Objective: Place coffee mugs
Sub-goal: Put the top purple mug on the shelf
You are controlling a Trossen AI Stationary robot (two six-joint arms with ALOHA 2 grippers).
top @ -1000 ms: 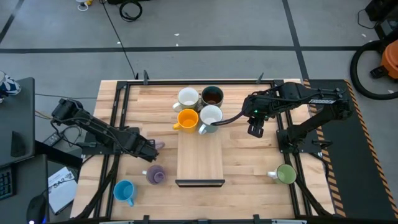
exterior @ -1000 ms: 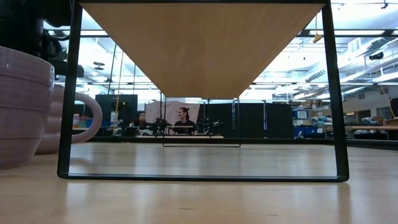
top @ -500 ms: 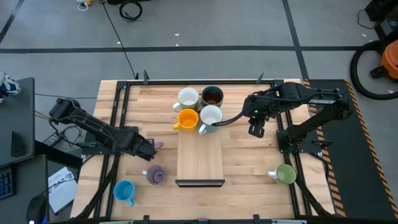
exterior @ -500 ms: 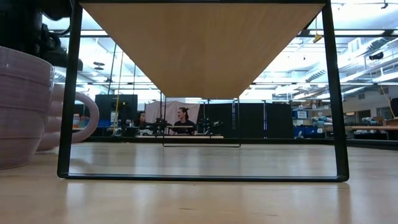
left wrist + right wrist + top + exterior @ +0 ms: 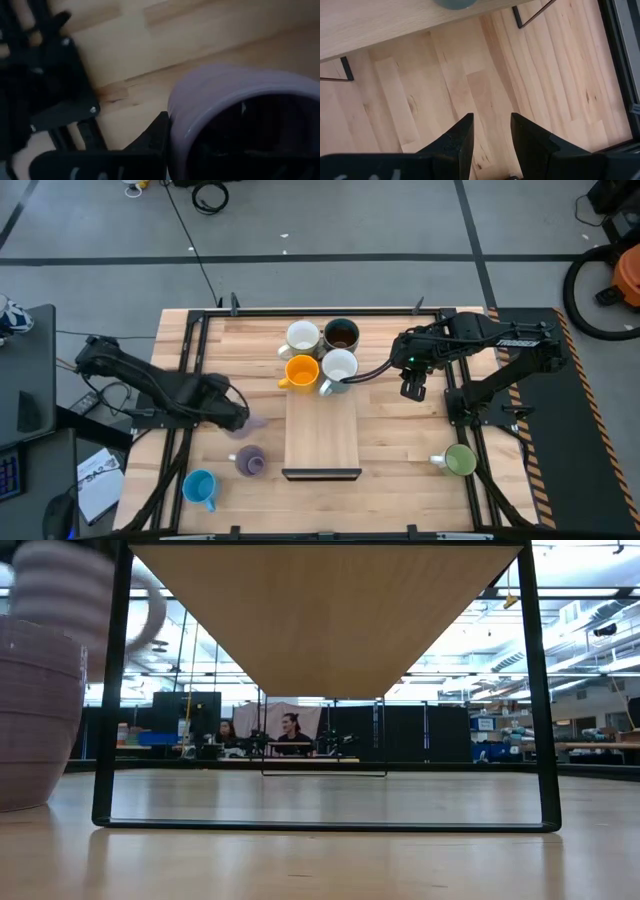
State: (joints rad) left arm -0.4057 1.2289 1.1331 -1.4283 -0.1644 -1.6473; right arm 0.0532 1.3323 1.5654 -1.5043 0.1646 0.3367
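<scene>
The wooden table [image 5: 400, 430] fills the middle of the high view, framed by black rails. Down its centre runs a raised wooden shelf [image 5: 322, 425] on a thin black frame [image 5: 113, 740]; in the low view this board spans the top of the picture and blocks any sight of what stands on it.

The left arm reaches in from the table's left edge, and the left gripper [image 5: 232, 412] sits just left of the shelf, clamped on a lavender mug [image 5: 240, 120] that is lifted off the table; in the low view the raised mug shows blurred high behind the frame's left post. The right arm stretches across the far right of the table, its right gripper [image 5: 490, 132] hanging over bare wood beside the shelf's far end, fingers apart with nothing between them.

Four mugs cluster at the shelf's far end, touching or nearly so: a white mug [image 5: 302, 337], a dark grey mug [image 5: 341, 334], an orange mug [image 5: 301, 371] and a second white mug [image 5: 338, 366]. A second lavender mug [image 5: 249, 460] stands on the table left of the shelf's near end, looming large in the low view. A light blue mug [image 5: 200, 487] sits near the front left corner, and a green mug [image 5: 458, 460] well apart at the front right.
</scene>
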